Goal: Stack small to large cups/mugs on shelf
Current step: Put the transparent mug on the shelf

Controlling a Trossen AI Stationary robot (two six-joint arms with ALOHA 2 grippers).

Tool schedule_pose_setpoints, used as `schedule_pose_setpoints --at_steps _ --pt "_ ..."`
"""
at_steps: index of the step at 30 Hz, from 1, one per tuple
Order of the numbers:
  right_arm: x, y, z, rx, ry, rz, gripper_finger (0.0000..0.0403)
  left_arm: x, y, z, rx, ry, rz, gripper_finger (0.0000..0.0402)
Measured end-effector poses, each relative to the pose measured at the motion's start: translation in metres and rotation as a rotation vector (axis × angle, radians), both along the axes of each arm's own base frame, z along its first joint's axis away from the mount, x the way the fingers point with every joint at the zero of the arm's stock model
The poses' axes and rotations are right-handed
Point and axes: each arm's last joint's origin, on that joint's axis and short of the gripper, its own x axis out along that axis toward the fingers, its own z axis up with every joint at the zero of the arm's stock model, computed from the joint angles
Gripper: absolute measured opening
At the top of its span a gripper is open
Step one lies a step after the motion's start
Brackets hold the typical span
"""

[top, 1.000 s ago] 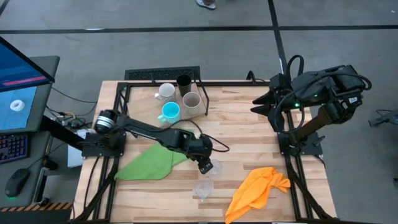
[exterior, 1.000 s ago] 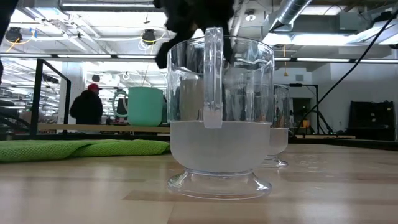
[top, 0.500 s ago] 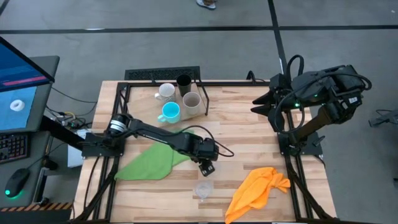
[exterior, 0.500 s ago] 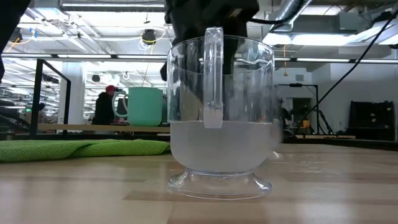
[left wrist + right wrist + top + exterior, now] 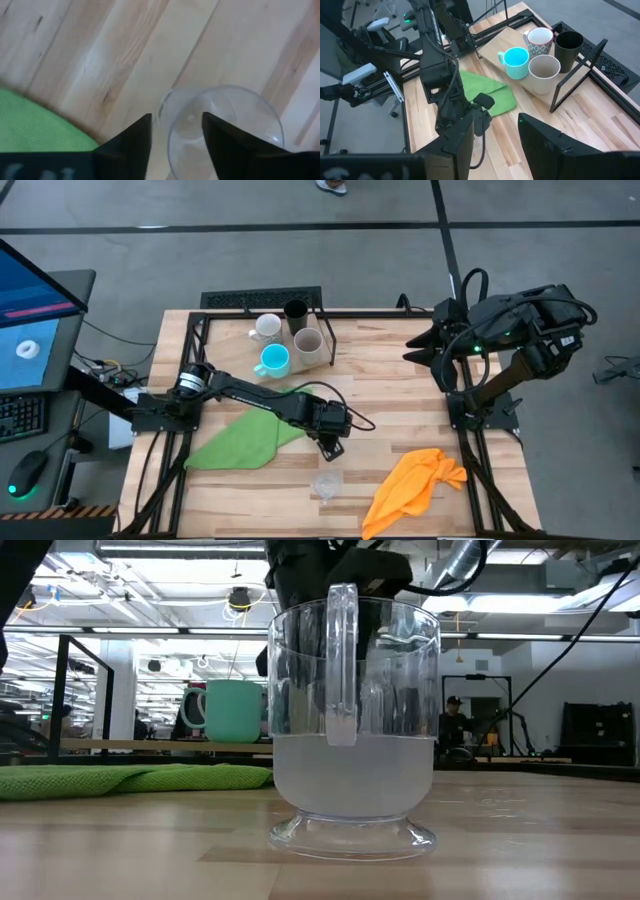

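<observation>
My left gripper (image 5: 333, 446) (image 5: 176, 116) is at mid-table, closing on a clear glass (image 5: 235, 115). The second clear glass (image 5: 327, 483) (image 5: 352, 730) stands on its foot close to the table's near edge. The shelf (image 5: 245, 343) lies at the far left. On it stand the white mug (image 5: 267, 327), black cup (image 5: 295, 311), grey-beige cup (image 5: 308, 345) and blue mug (image 5: 273, 360). My right gripper (image 5: 415, 348) (image 5: 495, 120) waits open, high over the table's far right. My left gripper is closing on the clear glass's wall at the rim (image 5: 171, 135), coming from above and pointing down. One finger (image 5: 225, 145) looks to be inside the glass and the other (image 5: 132, 145) outside. The glass sits upright, mouth up. Its foot is still on the table.
A green cloth (image 5: 245, 442) lies left of my left gripper, and an orange cloth (image 5: 415, 485) lies at the near right. The shelf's black wire frame (image 5: 327, 340) stands upright at its right edge. Bare wood stretches between the shelf and the right arm's base.
The glass that stood just behind the near glass in the low view is now hidden behind it. The left arm's elbow has swung a little toward the table's right. The near glass has stayed in place.
</observation>
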Motion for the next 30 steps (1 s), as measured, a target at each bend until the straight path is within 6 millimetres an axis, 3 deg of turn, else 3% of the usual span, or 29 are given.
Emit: schedule_pose_setpoints --at_steps 11,23,26,30 --pt "0.000 0.000 0.000 0.000 -0.001 -0.001 0.0175 0.000 0.004 0.000 0.002 0.004 -0.019 0.0009" --pt "0.000 0.000 0.000 0.000 -0.001 -0.001 0.0175 -0.001 0.010 0.008 -0.014 -0.012 -0.009 0.0002" --pt "0.000 0.000 0.000 0.000 -0.002 -0.001 0.0175 0.000 0.013 0.017 -0.017 -0.028 0.002 0.0001" --pt "0.001 0.000 0.001 0.003 -0.012 -0.001 0.0175 0.004 0.014 0.044 0.000 -0.099 -0.001 0.0001"
